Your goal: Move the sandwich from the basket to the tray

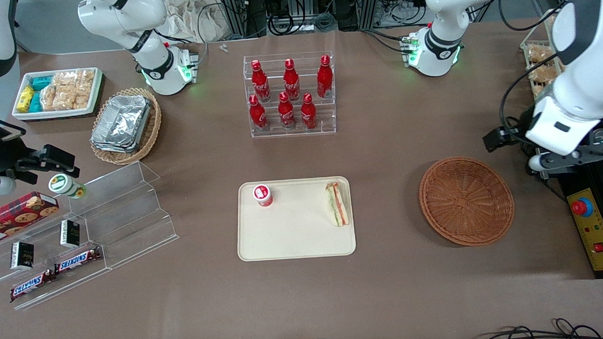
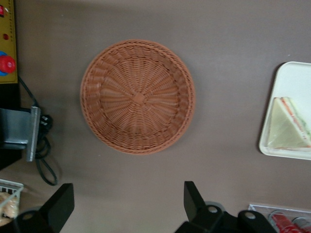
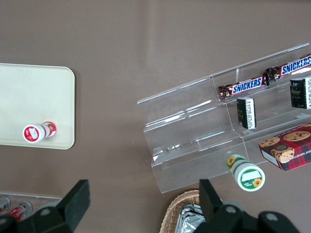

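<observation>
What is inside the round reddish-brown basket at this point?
Nothing: the basket shows only its bare woven bottom. The sandwich lies on the tray, beside a small red-and-white container. The left arm's hand hangs open above the table next to the basket.

Six red cola bottles (image 1: 289, 97) stand in a clear tiered rack (image 1: 291, 127) on the brown counter (image 1: 386, 287), farther from the front camera than a small red-and-white capped bottle (image 1: 263, 195). Toward the parked arm's end, a tan oval wicker basket (image 1: 152, 129) holds stacked foil trays (image 1: 121, 124), a white tray (image 1: 18, 113) carries snack packets (image 1: 65, 90), and a clear stepped display stand (image 1: 127, 210) bears two Snickers bars (image 1: 54, 272), two small dark boxes (image 1: 46, 243), a red cookie box (image 1: 17, 213) and a green-labelled white bottle (image 1: 66, 186). Toward the working arm's end sits a yellow control box with a red stop button (image 1: 581, 207).
</observation>
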